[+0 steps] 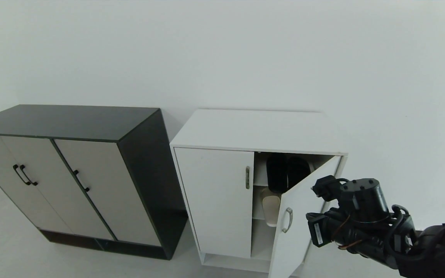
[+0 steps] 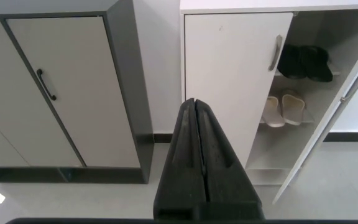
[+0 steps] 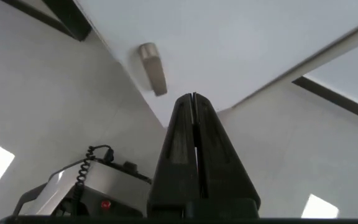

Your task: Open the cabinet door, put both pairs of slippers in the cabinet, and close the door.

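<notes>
The white cabinet (image 1: 257, 131) has its left door (image 1: 214, 200) closed and its right door (image 1: 299, 216) swung partly open. A black pair of slippers (image 1: 286, 172) (image 2: 306, 62) sits on the upper shelf, with a beige pair (image 1: 270, 206) (image 2: 283, 109) on the shelf below. My right gripper (image 3: 194, 96) is shut and empty, close to the outer face of the open door (image 3: 241, 43), beside its handle (image 3: 153, 68) (image 1: 287, 219). Whether it touches the door I cannot tell. My left gripper (image 2: 195, 102) is shut and empty, held back from the cabinet and pointing at its closed door (image 2: 235, 74).
A black cabinet with three grey doors (image 1: 72, 173) (image 2: 55, 93) stands to the left of the white one, with a narrow gap between them. Both back onto a plain white wall. A grey device with a coiled cord (image 3: 79, 186) lies on the floor.
</notes>
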### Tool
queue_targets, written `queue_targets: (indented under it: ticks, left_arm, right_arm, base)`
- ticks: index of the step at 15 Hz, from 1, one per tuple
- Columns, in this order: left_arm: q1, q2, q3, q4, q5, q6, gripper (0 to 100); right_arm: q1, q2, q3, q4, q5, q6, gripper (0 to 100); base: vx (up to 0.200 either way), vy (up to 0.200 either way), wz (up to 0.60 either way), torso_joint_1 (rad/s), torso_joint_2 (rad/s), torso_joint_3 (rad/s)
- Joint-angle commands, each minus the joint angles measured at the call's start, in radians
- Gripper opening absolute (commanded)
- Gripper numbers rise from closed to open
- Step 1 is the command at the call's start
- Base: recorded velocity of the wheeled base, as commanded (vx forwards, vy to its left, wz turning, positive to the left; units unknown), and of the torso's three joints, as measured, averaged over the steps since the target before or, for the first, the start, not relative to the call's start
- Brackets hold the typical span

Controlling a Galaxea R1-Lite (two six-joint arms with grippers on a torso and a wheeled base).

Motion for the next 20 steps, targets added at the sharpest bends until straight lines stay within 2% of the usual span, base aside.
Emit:
queue_targets:
  ticks: [1, 4, 7, 15, 18, 20]
  left_arm:
    - [0.000, 0.000, 0.000, 0.000, 0.000, -0.001, 0]
    - [0.000, 0.000, 0.000, 0.000, 0.000, -0.001, 0]
    - [0.000, 0.000, 0.000, 0.000, 0.000, -0.001, 0]
    - [0.000, 0.000, 0.000, 0.000, 0.000, -0.001, 0]
    - [0.000, 0.001, 0.000, 0.000, 0.000, -0.002, 0]
    - [0.000, 0.000, 0.000, 0.000, 0.000, -0.002, 0]
  right_arm:
    - [-0.003, -0.050, 0.028, -0.006, 0.007, -0.002, 0]
    - [-0.006, 0.028, -0.046, -0.017, 0.010, 0.002, 0]
    - [-0.006, 0.119, -0.110, -0.091, 0.008, 0.001, 0]
    - [-0.039, 0.267, -0.294, -0.098, 0.008, 0.002, 0]
    - [-0.049, 0.333, -0.405, -0.095, 0.005, 0.067, 0]
    - [-0.064, 0.358, -0.434, -0.097, 0.007, 0.076, 0]
  base:
    - [0.000, 0.000, 0.00, 0.000, 0.00, 0.000]
    - [0.000, 0.000, 0.00, 0.000, 0.00, 0.000]
    - [0.000, 0.000, 0.00, 0.000, 0.00, 0.000]
    - [0.000, 0.000, 0.00, 0.000, 0.00, 0.000]
    - [0.000, 0.000, 0.00, 0.000, 0.00, 0.000]
    - [0.000, 0.000, 0.00, 0.000, 0.00, 0.000]
